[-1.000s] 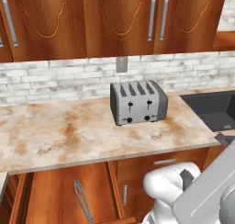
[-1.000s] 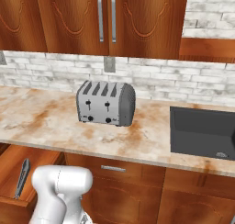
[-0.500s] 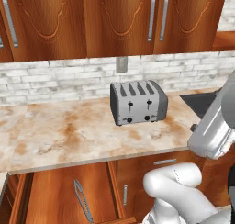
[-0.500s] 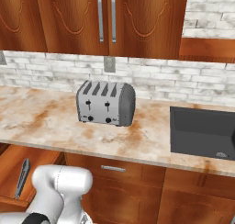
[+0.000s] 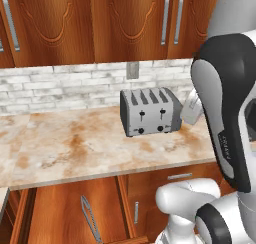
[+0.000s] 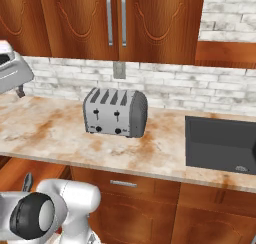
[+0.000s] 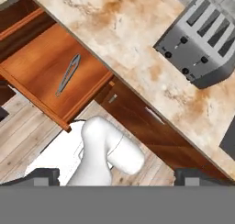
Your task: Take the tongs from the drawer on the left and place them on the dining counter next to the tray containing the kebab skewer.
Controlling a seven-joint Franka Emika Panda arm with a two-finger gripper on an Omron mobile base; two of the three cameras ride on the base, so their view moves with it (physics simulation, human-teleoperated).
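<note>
tongs [image 7: 67, 75] are lying flat on the floor of the pulled-out drawer [image 7: 41, 67], on their own near the middle of it, slim grey arms together and running lengthwise front to back. in the left base view the same tongs [image 5: 90, 219] show in the open drawer [image 5: 60, 213] down below and left of the toaster [image 5: 151, 112].

toaster is the easy landmark: silver four-slot one sitting on the marbled wall counter [image 5: 65, 145], back against the white brick. a wall outlet [image 5: 132, 70] is just above it, wooden upper cabinets [image 5: 100, 23] with vertical bar handles above that. to its right in the right base view there's a dark sink [image 6: 220, 143] set into the counter, and below the toaster a closed drawer front with a short silver handle [image 6: 123, 183].

gripper [image 7: 114, 184] is up high, well apart from the tongs, looking down over drawer and toaster. fingers [image 7: 41, 176] stand wide apart at the bottom corners of the hand view and there's nothing between them.
</note>
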